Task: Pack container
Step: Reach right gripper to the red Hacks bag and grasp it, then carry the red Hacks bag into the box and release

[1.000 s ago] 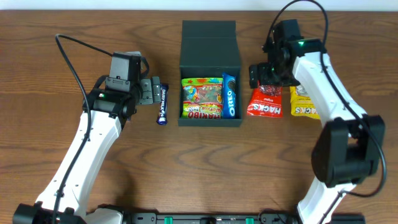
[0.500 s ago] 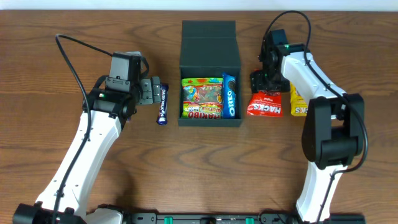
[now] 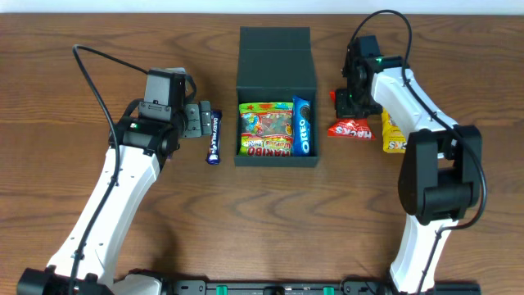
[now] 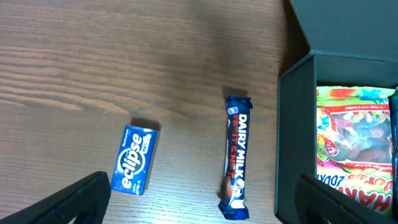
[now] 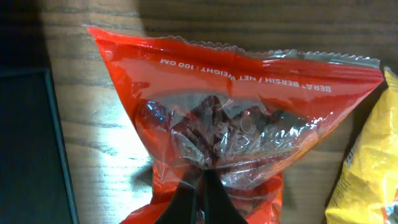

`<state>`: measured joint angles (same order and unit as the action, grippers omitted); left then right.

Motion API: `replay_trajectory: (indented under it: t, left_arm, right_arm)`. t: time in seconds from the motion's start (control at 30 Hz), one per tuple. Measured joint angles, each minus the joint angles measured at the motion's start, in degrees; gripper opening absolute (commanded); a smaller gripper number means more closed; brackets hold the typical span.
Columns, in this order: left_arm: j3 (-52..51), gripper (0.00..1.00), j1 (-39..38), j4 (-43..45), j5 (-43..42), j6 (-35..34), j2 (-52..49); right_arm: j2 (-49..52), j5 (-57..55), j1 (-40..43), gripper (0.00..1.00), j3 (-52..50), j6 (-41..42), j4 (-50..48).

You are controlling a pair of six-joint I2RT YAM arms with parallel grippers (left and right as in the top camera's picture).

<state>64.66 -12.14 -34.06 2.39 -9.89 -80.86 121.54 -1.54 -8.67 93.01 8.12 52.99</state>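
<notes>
The container (image 3: 277, 161), mid-worktop by the far edge, holds a gummy bag (image 3: 266, 129) and cookie pack (image 3: 304, 127); the right gripper (image 5: 203, 183) pinches the red bag (image 5: 236, 112), the left gripper (image 3: 195, 120) gapes empty, and a yellow bag (image 3: 393, 135), chocolate bar (image 4: 236, 155) and mint box (image 4: 135, 159) lie outside.

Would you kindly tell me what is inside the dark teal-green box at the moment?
The dark teal-green matte container holds a colourful plastic Haribo gummy bag and a blue Oreo packet beside it. Anything underneath them is covered.

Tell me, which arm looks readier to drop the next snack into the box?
Probably right: the right gripper is shut on the red bag beside the container; the left gripper hangs open near the chocolate bar, holding nothing.
</notes>
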Motion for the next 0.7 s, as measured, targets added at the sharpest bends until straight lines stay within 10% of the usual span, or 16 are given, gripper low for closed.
replay_trajectory:
  t: [0.47,0.7]
  left_arm:
    - [0.0,0.95,0.0,1.0,3.0,5.7,15.5]
    - [0.0,0.95,0.0,-1.1,3.3,7.4,24.9]
  right_arm:
    - [-4.5,0.0,-4.0,0.01,22.3,-13.5,7.5]
    - [-9.1,7.0,-13.0,0.01,24.0,-33.3,8.7]
